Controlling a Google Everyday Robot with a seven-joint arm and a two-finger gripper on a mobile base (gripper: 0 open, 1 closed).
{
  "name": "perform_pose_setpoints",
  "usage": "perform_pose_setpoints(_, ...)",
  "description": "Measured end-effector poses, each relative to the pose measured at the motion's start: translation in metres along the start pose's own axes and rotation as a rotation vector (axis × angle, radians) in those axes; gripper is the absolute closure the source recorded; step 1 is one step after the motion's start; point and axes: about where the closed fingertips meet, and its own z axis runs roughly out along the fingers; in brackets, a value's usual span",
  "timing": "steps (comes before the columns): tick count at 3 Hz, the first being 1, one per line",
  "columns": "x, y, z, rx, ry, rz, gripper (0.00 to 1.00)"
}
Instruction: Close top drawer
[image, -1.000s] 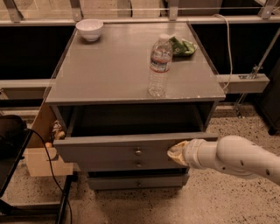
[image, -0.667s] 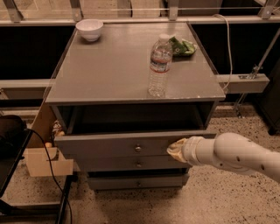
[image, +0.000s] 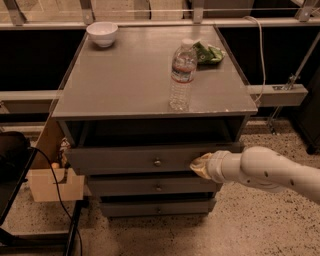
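The top drawer (image: 120, 159) hung partly out under the cabinet's flat grey top (image: 120, 80). The gripper (image: 198, 166) was set flat against the drawer's long grey front, right of the small round metal knob (image: 157, 162), probably to push it in. The gripper was closed.

The top drawer (image: 120, 160) is long, flat and grey, almost as wide as the cabinet (image: 125, 75). It has one small round shiny knob (image: 157, 162) in the middle. It sits level and sticks out a little way, with a dark gap above it. The gripper (image: 202, 166) touches its front, right of the knob
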Motion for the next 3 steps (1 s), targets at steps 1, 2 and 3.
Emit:
perform_pose_setpoints(1,-0.003,-0.008,0.007,0.008,-0.005,-0.003,1.0)
perform_pose_setpoints(2,-0.01,-0.021,0.016,0.025,-0.011,-0.013,1.0)
perform_pose_setpoints(3,-0.01,-0.021,0.017,0.024,-0.01,-0.012,1.0)
